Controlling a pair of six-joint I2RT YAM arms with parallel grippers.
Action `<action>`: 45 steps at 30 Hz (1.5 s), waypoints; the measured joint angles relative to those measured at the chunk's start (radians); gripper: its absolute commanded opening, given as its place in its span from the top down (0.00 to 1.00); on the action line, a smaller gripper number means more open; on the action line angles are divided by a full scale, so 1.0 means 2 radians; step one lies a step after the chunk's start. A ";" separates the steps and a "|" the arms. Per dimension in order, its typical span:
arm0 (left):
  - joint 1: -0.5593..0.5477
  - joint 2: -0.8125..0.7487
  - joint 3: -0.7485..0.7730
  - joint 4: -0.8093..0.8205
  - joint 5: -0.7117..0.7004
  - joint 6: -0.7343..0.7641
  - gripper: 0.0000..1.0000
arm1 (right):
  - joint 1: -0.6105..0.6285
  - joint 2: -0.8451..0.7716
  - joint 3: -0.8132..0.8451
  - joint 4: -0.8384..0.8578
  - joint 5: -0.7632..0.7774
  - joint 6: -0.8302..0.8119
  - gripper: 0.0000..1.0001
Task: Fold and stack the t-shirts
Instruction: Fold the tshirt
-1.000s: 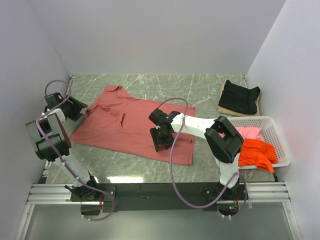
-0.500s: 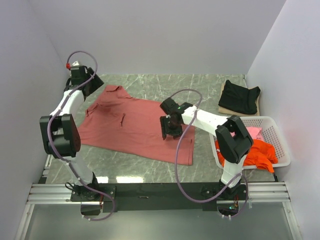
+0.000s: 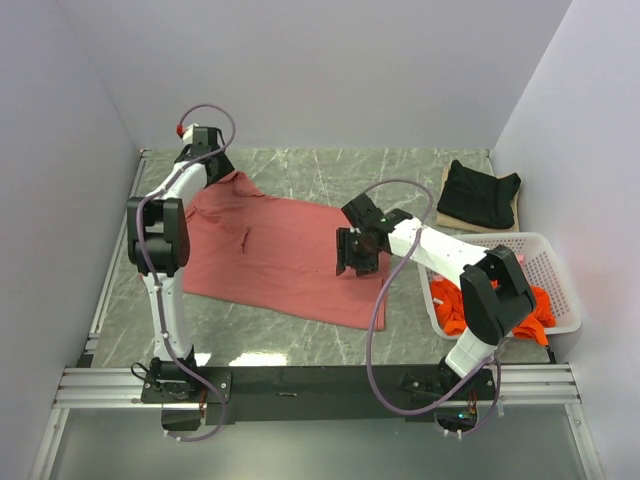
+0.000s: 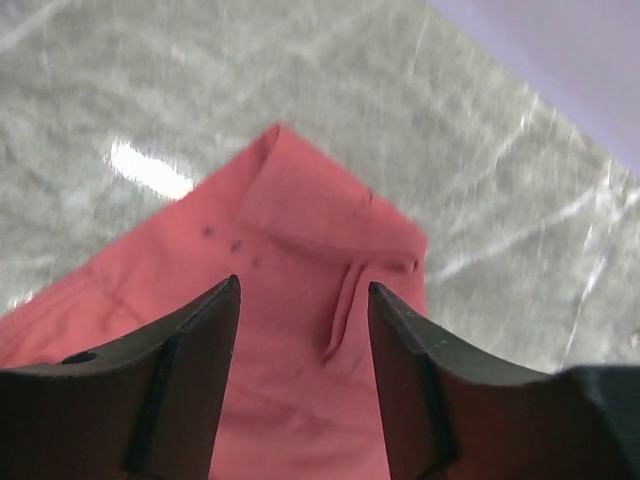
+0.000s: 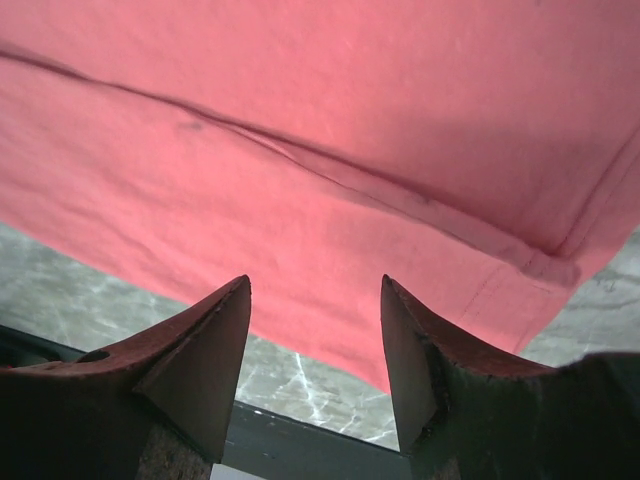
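A big brick-red t-shirt (image 3: 270, 255) lies spread out flat on the grey-green bench (image 3: 400, 180). It is the biggest thing there. It has a small fold near its middle.

The left pincer (image 4: 302, 283) is over the far left corner of the red t-shirt. Its two fingers are apart and nothing is between them. From the left wrist you look down between the fingers and see a pointed corner of the red cloth, with a little wrinkle and a few dark dots on it. I cannot tell if the fingers touch the cloth.

The right pincer (image 5: 315, 280) is over the right part of the red t-shirt, close to its edge. Its fingers are apart too, and they hold nothing. From the right wrist you see the red cloth with a long seam line across it and a sewn edge. Past that edge a bit of bare bench shows.

A black t-shirt (image 3: 480, 193) sits to the right of the red t-shirt and farther back. It is folded up and rests on a folded tan t-shirt. It does not touch the red t-shirt.

A white basket (image 3: 562, 295) with holes in its sides stands to the right of the red t-shirt, nearer to the arms. A bright orange t-shirt (image 3: 450, 305) is bunched up in it. Part of the right arm hides some of the basket.
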 measured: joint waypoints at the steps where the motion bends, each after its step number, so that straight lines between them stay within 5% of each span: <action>1: -0.002 0.010 0.014 -0.004 -0.007 0.000 0.43 | 0.000 -0.001 -0.007 0.002 -0.002 0.003 0.39; 10: 0.001 0.063 0.090 -0.014 -0.041 0.004 0.51 | 0.000 -0.001 -0.021 0.008 -0.011 0.006 0.39; 33: 0.002 0.105 0.097 -0.033 -0.046 -0.006 0.55 | 0.000 0.001 -0.020 0.009 -0.014 0.006 0.39; 45: 0.009 0.112 0.115 -0.044 -0.044 -0.014 0.80 | 0.000 0.001 -0.020 0.009 -0.014 0.006 0.39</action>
